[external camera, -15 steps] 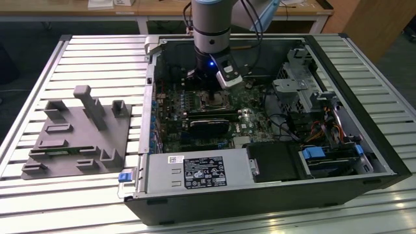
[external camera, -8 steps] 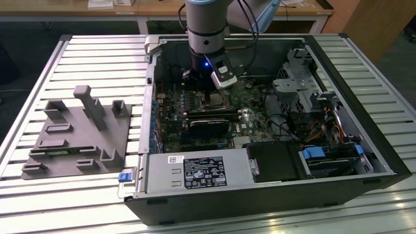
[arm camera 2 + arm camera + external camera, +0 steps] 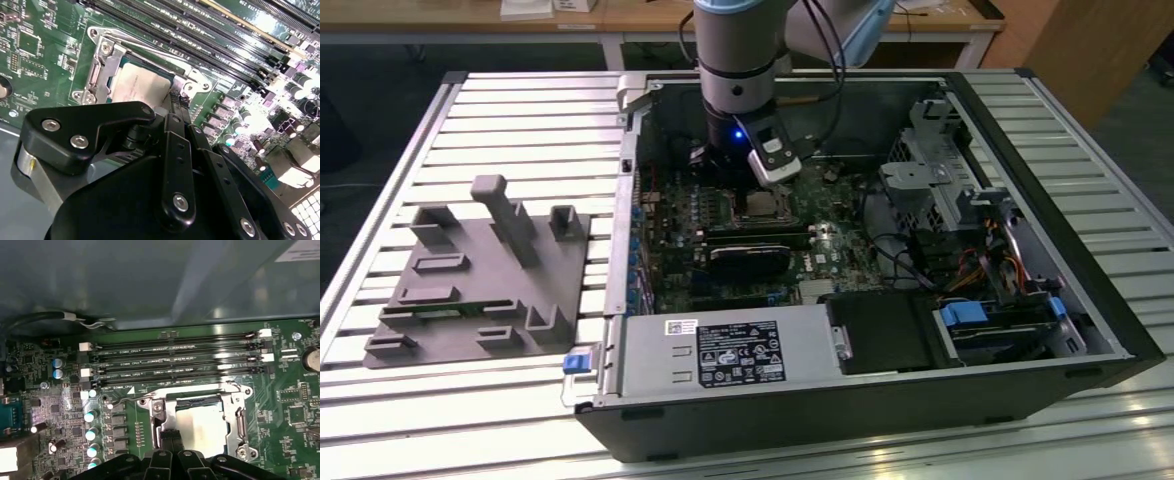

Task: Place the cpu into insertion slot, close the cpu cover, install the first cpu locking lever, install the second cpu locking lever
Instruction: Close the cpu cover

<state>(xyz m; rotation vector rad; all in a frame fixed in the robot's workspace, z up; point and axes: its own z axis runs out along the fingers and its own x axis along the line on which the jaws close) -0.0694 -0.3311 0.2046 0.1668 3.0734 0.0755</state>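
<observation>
The cpu (image 3: pixel 200 422) (image 3: pixel 142 85) lies flat in the insertion slot (image 3: pixel 758 207), its dull grey face showing through the window of the cpu cover (image 3: pixel 236 412) (image 3: pixel 102 70), which lies down over it. My gripper (image 3: pixel 170 437) (image 3: pixel 176 105) (image 3: pixel 744 194) hangs right at one edge of the socket, its black fingertips (image 3: pixel 165 436) pressed together with no gap. A thin silver locking lever (image 3: pixel 197 82) runs along the socket side, and its bent end lies just past my fingertips. Whether they touch it is hidden.
The open computer case (image 3: pixel 1067 250) lies on a slatted metal table. Black memory slots (image 3: pixel 175 357) run beside the socket; a black heatsink block (image 3: pixel 747 262), a power supply (image 3: pixel 720 355) and a drive cage (image 3: pixel 961 190) surround it. A grey fixture (image 3: pixel 480 270) sits at the exterior view's left.
</observation>
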